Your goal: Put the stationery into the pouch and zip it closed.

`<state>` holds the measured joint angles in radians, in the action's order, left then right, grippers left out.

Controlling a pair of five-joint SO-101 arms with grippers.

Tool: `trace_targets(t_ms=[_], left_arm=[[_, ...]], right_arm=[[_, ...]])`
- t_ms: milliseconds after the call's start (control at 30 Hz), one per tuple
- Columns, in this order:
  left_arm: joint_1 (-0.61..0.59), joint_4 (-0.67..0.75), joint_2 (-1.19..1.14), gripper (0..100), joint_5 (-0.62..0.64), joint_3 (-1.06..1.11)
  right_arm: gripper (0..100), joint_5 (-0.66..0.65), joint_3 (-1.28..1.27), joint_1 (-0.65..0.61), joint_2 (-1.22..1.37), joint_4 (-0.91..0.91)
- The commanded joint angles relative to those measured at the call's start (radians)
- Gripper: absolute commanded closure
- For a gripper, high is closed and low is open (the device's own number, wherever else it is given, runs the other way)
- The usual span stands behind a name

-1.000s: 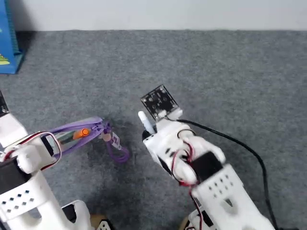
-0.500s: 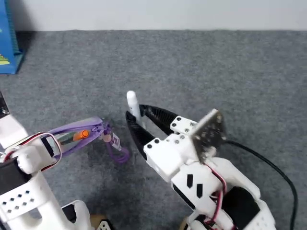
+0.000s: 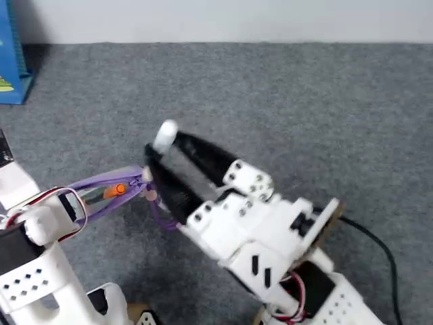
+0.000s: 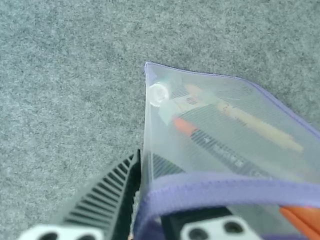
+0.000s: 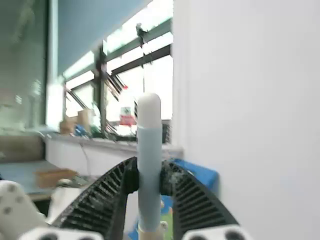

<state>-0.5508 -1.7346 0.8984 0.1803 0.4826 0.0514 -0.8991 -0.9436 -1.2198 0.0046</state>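
Pouch in your left gripper, pens inside.
Your left gripper pinches the clear pouch by its purple edge, over the grey mat at the table's left. Your right gripper pinches a white-capped marker, close to the pouch's end.

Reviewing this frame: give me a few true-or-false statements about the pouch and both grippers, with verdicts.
1. The right gripper grips a white-capped pen. True.
2. The pouch lies untouched on the table. False: the left gripper is clamped on its edge.
3. The pouch holds stationery. True.
4. The pouch's trim is red. False: it is purple.
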Motion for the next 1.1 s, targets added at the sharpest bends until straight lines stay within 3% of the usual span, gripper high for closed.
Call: trace_targets(t_ms=[0, 200, 533, 867, 1067], left_arm=[[-0.006, -0.015, -0.012, 99, 0.008, 0.001], [-0.006, -0.015, -0.012, 99, 0.008, 0.001], [-0.008, -0.015, -0.012, 99, 0.008, 0.001], [-0.008, -0.015, -0.012, 99, 0.008, 0.001], [-0.008, -0.015, -0.012, 99, 0.008, 0.001]], right_arm=[[99.1, 0.008, -0.061, -0.048, -0.007, -0.18], [99.1, 0.008, -0.176, -0.054, 0.038, -0.364], [99.1, 0.008, -0.176, -0.054, 0.337, -0.654], [99.1, 0.006, -0.216, -0.136, 0.401, -0.711], [99.1, 0.006, -0.21, -0.142, 0.303, -0.687]])
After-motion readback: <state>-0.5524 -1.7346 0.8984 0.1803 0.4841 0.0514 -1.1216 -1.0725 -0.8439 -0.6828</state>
